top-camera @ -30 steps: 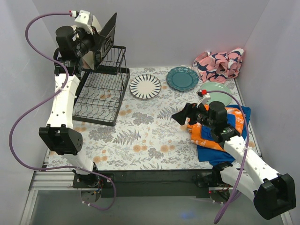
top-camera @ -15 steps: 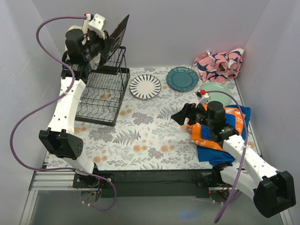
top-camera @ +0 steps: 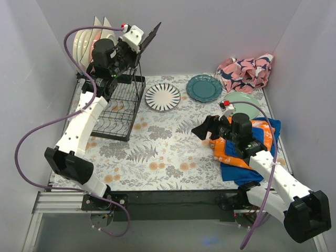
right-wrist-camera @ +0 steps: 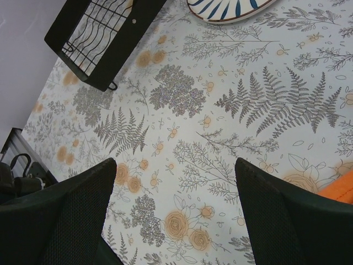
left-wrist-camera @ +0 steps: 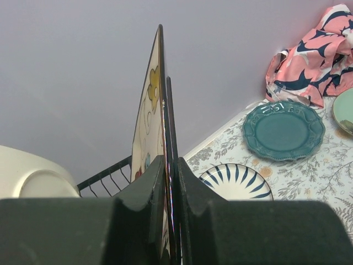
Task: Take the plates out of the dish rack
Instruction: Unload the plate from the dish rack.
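My left gripper [top-camera: 137, 43] is shut on the edge of a plate [top-camera: 149, 37] with a dark back and holds it upright, high over the back of the black wire dish rack [top-camera: 113, 107]. In the left wrist view the plate [left-wrist-camera: 150, 110] stands edge-on between my fingers [left-wrist-camera: 148, 190] and shows a cream flowered face. Cream plates [top-camera: 85, 42] stand in the rack's back left, one also in the left wrist view [left-wrist-camera: 33, 176]. A black-striped plate [top-camera: 163, 96], a teal plate [top-camera: 204, 87] and a pale green plate [top-camera: 242, 100] lie on the table. My right gripper [top-camera: 205, 130] is open and empty above the floral tablecloth [right-wrist-camera: 179, 221].
A pink patterned cloth [top-camera: 245, 72] lies at the back right corner. An orange and blue cloth [top-camera: 247, 147] lies under my right arm. The rack's near corner [right-wrist-camera: 99, 33] and the striped plate [right-wrist-camera: 226, 8] show at the top of the right wrist view. Grey walls close in three sides.
My left arm has swung right with the plate, from above the rack's back left toward its right side, uncovering the cream plates. The right arm has not moved.
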Robot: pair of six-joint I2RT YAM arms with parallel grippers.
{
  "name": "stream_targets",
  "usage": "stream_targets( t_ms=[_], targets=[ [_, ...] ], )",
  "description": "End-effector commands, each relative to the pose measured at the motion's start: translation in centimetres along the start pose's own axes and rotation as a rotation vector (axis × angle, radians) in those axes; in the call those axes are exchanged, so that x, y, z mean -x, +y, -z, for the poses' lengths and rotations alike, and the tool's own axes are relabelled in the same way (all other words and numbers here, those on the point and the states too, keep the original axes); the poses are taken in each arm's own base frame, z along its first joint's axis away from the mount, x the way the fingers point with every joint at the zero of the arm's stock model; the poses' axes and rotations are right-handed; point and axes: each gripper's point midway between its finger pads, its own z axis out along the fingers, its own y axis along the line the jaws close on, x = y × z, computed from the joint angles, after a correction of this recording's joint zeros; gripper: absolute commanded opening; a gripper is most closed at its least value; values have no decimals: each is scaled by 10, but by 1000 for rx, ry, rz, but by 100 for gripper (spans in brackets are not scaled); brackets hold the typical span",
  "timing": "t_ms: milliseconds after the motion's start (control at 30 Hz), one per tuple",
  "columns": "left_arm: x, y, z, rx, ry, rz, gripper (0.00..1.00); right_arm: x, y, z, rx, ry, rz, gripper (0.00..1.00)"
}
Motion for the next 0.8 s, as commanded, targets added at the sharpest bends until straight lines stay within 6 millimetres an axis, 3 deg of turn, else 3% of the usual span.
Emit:
stream_targets(
  t_ms=[0,167,367,533,567,667,700,767],
  targets=[
    [137,30,73,178,-374,-180,0,24,13,-1,30,-54,4,92],
    [149,18,82,172,-399,-207,0,28,16,3,21,-71,-16,92],
    [148,-3,79,137,-399,-223,0,37,16,11,-18,-112,-86,94],
    [137,-29,67,127,-382,-218,0,40,21,13,-19,-102,-164,95],
    [127,-41,62,106,-374,-217,0,42,21,14,-26,-110,-177,95],
    [128,-55,71,114,-418,-212,0,49,19,19,-55,-163,-241,98],
    [114,-58,71,124,-389,-209,0,54,21,23,-53,-184,-246,98],
    [110,-66,73,115,-396,-199,0,65,23,27,-63,-224,-279,98]
  ],
)
